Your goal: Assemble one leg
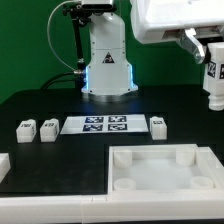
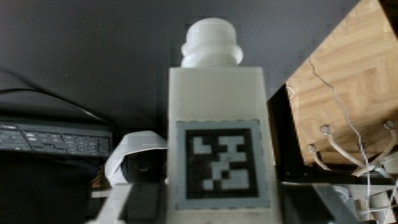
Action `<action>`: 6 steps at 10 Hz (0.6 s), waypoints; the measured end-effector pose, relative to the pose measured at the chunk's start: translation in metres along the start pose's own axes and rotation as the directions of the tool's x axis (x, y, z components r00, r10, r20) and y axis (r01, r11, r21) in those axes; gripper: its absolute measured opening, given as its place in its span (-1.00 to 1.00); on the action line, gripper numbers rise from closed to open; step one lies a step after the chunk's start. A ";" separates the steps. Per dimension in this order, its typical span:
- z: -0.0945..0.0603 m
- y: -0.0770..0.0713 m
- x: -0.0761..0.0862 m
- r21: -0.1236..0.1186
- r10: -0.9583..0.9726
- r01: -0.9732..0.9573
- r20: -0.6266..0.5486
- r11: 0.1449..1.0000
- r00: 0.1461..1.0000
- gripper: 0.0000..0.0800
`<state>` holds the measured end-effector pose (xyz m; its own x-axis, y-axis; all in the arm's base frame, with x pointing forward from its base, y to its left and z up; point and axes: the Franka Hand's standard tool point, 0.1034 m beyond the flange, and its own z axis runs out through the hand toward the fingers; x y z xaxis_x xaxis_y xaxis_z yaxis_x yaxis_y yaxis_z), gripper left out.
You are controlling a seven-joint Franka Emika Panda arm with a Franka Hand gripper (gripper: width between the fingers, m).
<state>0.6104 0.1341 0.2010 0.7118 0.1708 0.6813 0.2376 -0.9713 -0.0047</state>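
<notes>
Past tray (image 1: 160, 168) up front, hanging high at the exterior view's right, pointing gripper (image 1: 211, 62) straight down. Clamping fingers (image 2: 128, 168) on the leg (image 1: 214, 88), holding it upright, well above the table (image 1: 40, 105).

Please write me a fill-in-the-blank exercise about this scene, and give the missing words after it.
1. The leg in the gripper shows a black-and-white ___ on its face.
2. On the table lie ___ loose legs.
3. ___ of them lie on the exterior view's left of the marker board.
4. The tray has a round socket in each ___.
Missing words: tag; three; two; corner.
</notes>
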 end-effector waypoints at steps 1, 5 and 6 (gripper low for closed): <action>0.000 0.000 0.000 0.000 0.000 0.000 0.000 1.000 1.000 -0.27; 0.048 0.018 -0.023 -0.006 0.005 -0.005 0.039 1.000 0.999 -0.27; 0.056 0.018 -0.028 -0.002 0.010 -0.010 0.049 1.000 0.999 -0.27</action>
<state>0.6319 0.1215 0.1405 0.7457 0.1692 0.6445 0.2291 -0.9734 -0.0096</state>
